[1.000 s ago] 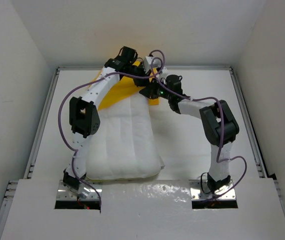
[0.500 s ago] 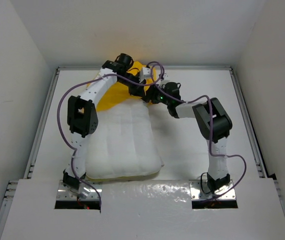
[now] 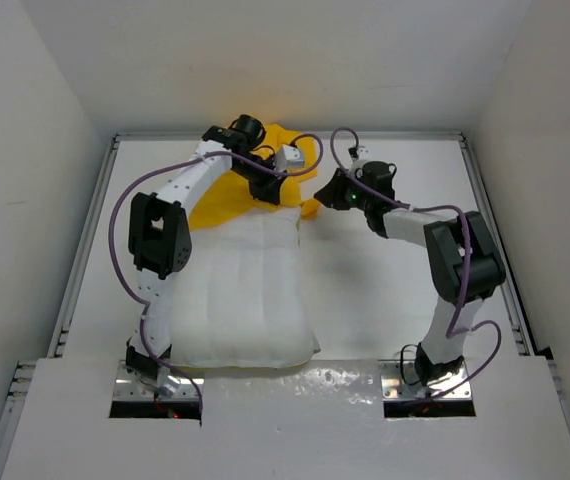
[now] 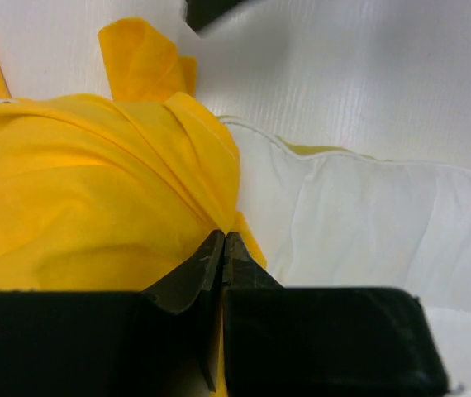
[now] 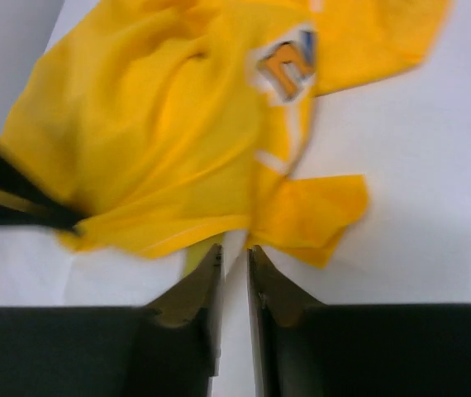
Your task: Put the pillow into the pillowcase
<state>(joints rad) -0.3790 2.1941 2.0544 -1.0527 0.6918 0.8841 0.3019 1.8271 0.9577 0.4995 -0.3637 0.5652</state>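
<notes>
**Pulling the pillowcase point(image 3: 227, 190) over the pillow's point(image 3: 240, 290) far end.**
The left gripper point(image 4: 223, 244) pinches the pillowcase at the pillow's corner. The right gripper point(image 5: 234, 256), barely parted, is empty and probably needs to grasp the free hem next.

Bright yellow pillowcase point(image 3: 223, 197), white quilted pillow point(image 3: 240, 290)

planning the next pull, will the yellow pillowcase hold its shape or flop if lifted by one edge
Probably floppy: the pillowcase lies in soft folds that converge where the left gripper pinches it. Likely light, being thin cloth bunched against the pillow. Held at one point, its mouth would likely sag shut.
</notes>
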